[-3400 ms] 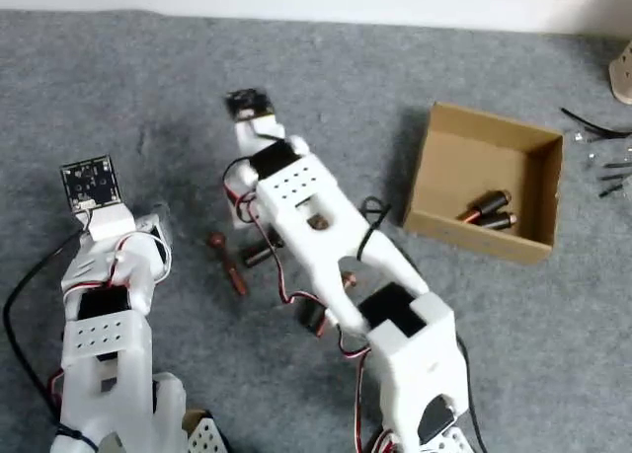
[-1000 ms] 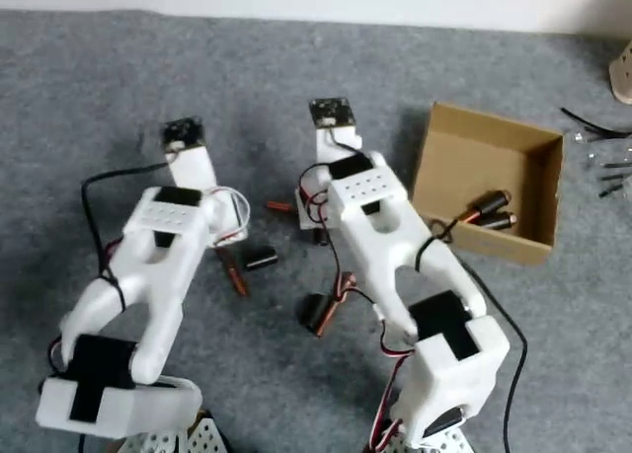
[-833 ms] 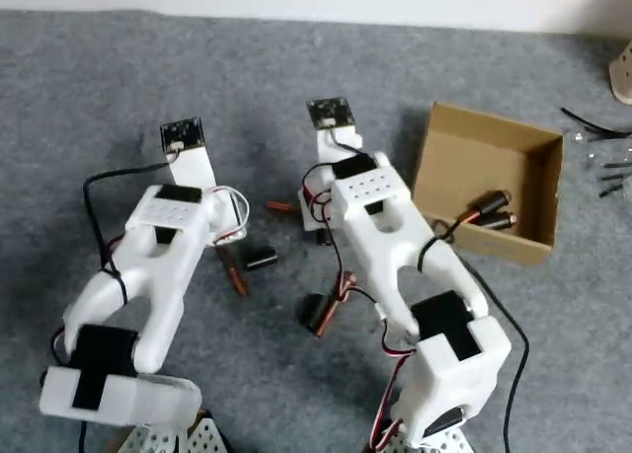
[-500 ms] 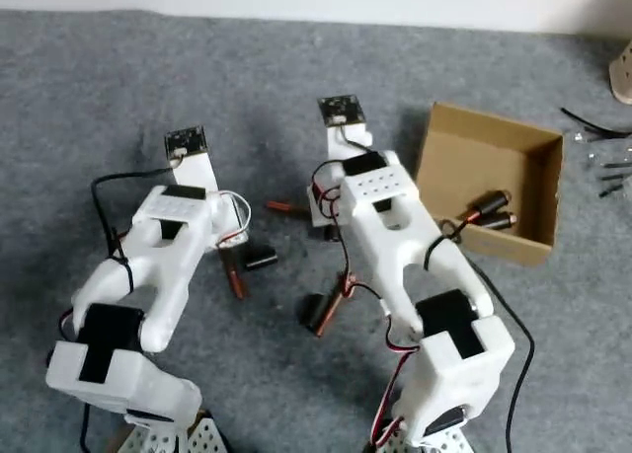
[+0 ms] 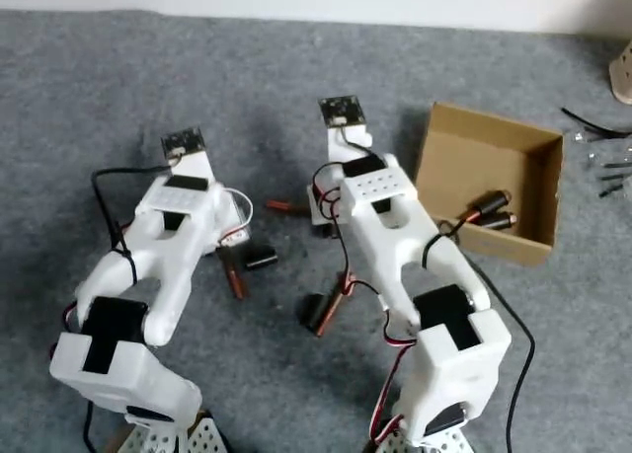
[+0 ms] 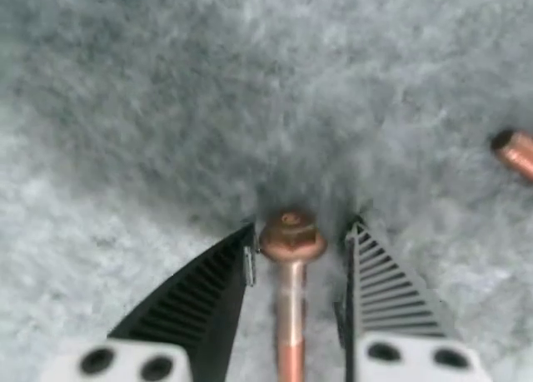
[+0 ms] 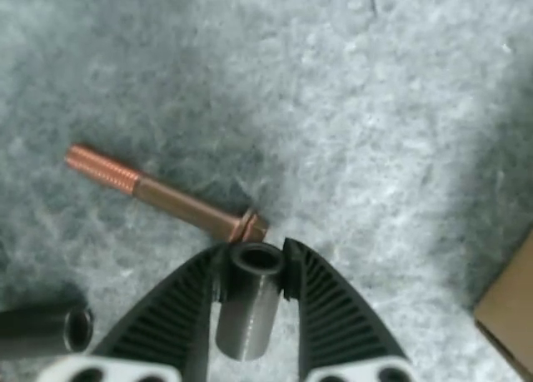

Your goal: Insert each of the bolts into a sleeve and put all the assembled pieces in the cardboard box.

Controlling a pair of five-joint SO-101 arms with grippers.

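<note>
Clutter around the arms: a cardboard box [image 5: 438, 167] stands toward the right edge of the grey surface [image 5: 118, 78], just beside the right arm [image 5: 395, 236], with two assembled pieces [image 5: 489, 211] lying in it. Thin dark cables [image 5: 604, 167] lie at the right edge, beyond the box. A middle bolt [image 5: 281, 206] lies flat between the two arms. A spare sleeve [image 5: 259, 259] lies nearer the front edge. Another dark sleeve [image 5: 318, 315] rests beside the right arm's base, with a copper piece against it.

Left jaws [image 6: 301, 226]: partly open, one finger on each side of a left bolt [image 6: 290, 307]. Its head points toward the fingertips, and a gap shows on one side. In the high view its shaft [image 5: 233, 275] sticks out from under the left arm [image 5: 168, 246].

Right jaws [image 7: 254, 247]: closed against both sides of a gripped sleeve [image 7: 248, 303], open mouth forward. The middle bolt's head [image 7: 250, 226] sits just past that mouth. The spare sleeve [image 7: 46, 330] is off to one side, and a box corner [image 7: 510, 315] is at the other.

Room: bare grey surface runs along the far edge and the left side.
</note>
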